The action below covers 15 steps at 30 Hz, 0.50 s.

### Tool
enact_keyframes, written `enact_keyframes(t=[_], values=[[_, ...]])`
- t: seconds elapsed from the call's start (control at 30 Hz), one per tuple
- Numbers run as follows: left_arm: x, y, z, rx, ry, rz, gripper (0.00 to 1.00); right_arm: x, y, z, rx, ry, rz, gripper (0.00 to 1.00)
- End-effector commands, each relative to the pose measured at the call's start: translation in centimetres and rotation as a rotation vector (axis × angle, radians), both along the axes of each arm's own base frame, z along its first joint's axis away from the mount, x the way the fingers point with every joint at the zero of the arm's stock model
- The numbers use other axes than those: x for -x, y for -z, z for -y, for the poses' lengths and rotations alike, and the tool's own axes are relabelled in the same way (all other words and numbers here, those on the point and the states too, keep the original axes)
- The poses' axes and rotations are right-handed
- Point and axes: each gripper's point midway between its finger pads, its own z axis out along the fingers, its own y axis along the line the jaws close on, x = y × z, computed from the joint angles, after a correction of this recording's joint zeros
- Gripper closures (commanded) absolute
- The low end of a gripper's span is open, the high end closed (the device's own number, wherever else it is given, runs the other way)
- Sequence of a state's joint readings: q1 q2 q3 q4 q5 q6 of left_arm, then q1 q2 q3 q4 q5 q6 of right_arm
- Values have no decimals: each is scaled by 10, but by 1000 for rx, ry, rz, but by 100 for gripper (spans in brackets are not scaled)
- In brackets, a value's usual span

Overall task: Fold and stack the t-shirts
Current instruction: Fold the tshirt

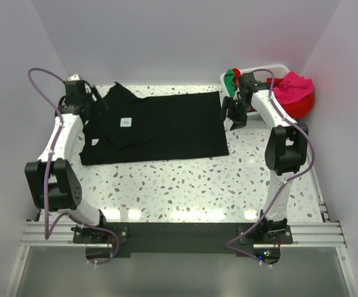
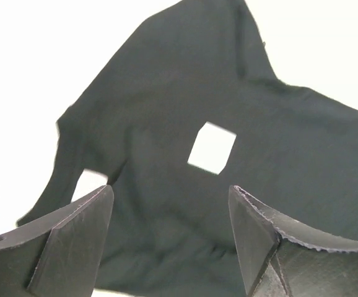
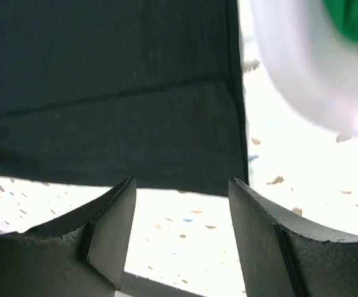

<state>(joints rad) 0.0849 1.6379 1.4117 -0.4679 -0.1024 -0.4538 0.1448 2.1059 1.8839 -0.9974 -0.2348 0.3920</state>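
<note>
A black t-shirt point(image 1: 160, 127) lies spread flat across the far half of a speckled table point(image 1: 185, 185), its small white neck label point(image 1: 126, 122) facing up near the left end. The left gripper point(image 2: 170, 192) hovers above that collar end, jaws apart, holding nothing. The right gripper point(image 3: 182, 185) hangs over the shirt's right hem, jaws likewise apart and empty. At the far right stands a white basket point(image 1: 253, 70) with a green shirt point(image 1: 230, 79) in it and pink and red shirts point(image 1: 293, 93) heaped at its right end.

Speckled table point(image 1: 191, 185), black t-shirt point(image 1: 166, 124) spread on it, white basket point(image 1: 281, 65) far right.
</note>
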Motion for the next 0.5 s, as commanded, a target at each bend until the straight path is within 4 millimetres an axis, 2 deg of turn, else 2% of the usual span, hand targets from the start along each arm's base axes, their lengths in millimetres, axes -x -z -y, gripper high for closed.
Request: enact_keyframes(t=[0.0, 0.03, 0.07, 0.13, 0.17, 0.2, 0.23, 0.27, 0.33, 0.47], values=[[43, 11, -11, 68, -48, 0, 21, 18, -17, -5, -34, -48, 49, 36], [57, 7, -13, 74, -55, 14, 22, 24, -12, -4, -32, -49, 35, 36], [77, 31, -19, 82, -80, -42, 23, 37, -4, -1, -21, -51, 8, 36], [98, 36, -22, 79, -97, -56, 23, 46, 5, 3, -7, -54, -5, 36], [115, 54, -23, 86, -111, -113, 24, 56, 13, 6, 10, -54, -28, 37], [123, 56, -23, 85, -118, -120, 25, 59, 17, 8, 16, -53, -34, 37], [137, 71, -25, 89, -132, -161, 26, 64, 20, 9, 22, -56, -41, 37], [144, 77, -26, 91, -141, -179, 27, 72, 30, 12, 30, -56, -66, 38], [161, 93, -32, 104, -172, -218, 31, 76, 36, 13, 36, -57, -74, 39], [181, 114, -45, 112, -223, -276, 38, 85, 50, 17, 59, -57, -109, 42]])
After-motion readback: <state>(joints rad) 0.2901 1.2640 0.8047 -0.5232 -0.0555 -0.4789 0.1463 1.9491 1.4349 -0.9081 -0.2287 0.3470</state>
